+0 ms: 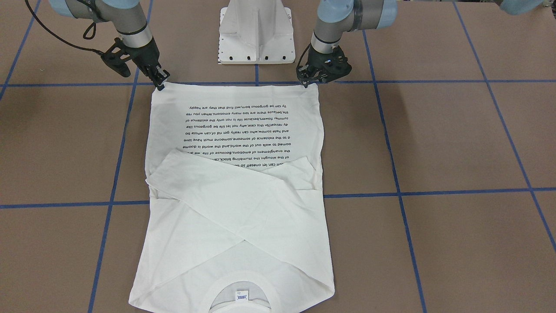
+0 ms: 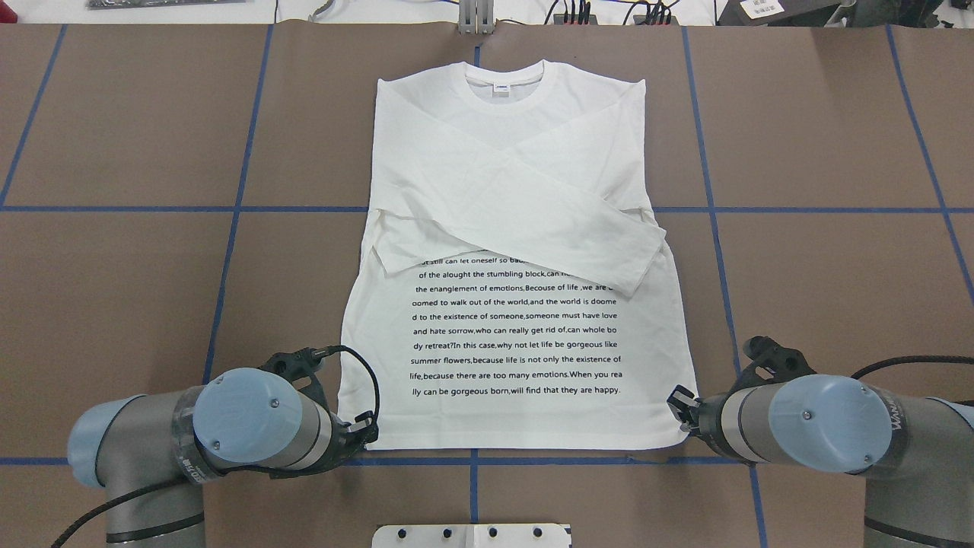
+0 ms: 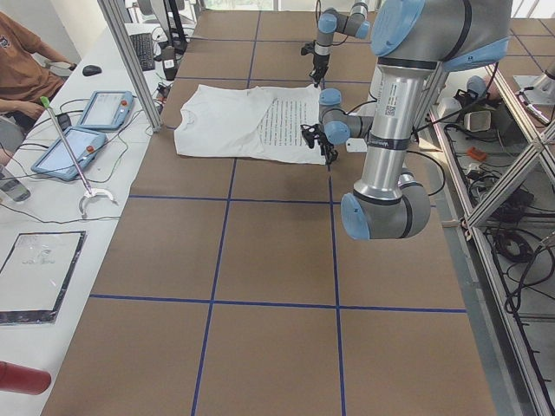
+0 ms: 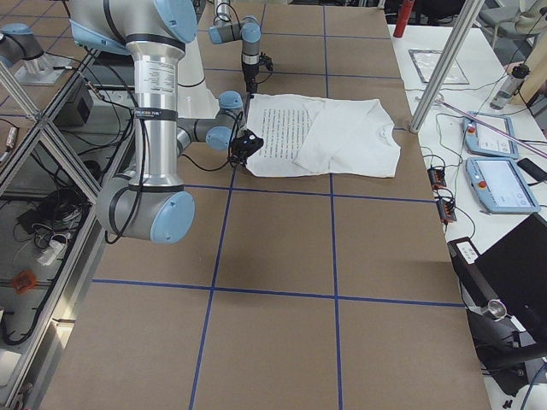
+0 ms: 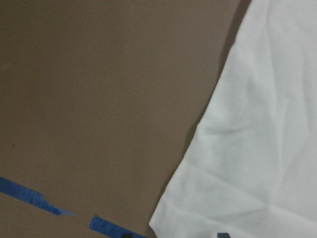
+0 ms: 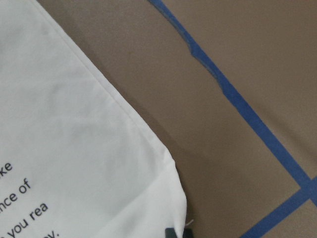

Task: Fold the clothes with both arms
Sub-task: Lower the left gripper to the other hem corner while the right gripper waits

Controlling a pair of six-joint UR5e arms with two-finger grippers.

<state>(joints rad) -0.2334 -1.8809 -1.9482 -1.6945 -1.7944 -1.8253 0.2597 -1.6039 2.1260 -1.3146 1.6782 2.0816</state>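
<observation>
Brown table (image 2: 114, 304) with a blue tape grid (image 2: 236, 207). The white shirt (image 2: 517, 251) lies flat at its centre in the overhead view, neck at 12 o'clock, hem at 6 o'clock and just short of the tape line near the white pedestal (image 2: 472, 536). It looks like thin cotton: light, limp and non-fragile, and it should sag and wrinkle if lifted from one point. My call is to hold both hem corners, lift evenly and keep the hem taut. Both sleeves (image 2: 533, 205) are folded in and crossed over the chest. They are loose and could slide off if the hem is swung up fast. The black text block (image 2: 517, 335) fills the lower half, and its top lines are covered by the sleeves. The left gripper (image 2: 364, 432) is at the 7 o'clock hem corner and the right gripper (image 2: 679, 409) at the 5 o'clock corner, both low on the table. Each wrist view shows only a sliver of fingertip at the frame's bottom edge, right beside the corner. The right gripper is pinched on cloth, while the left gripper is still spread and closing. The underside of the shirt can't be seen. The ribbed collar (image 2: 525, 99) is cut off at 6 o'clock in the front view. The neck label (image 2: 502, 87) is too small to read.
</observation>
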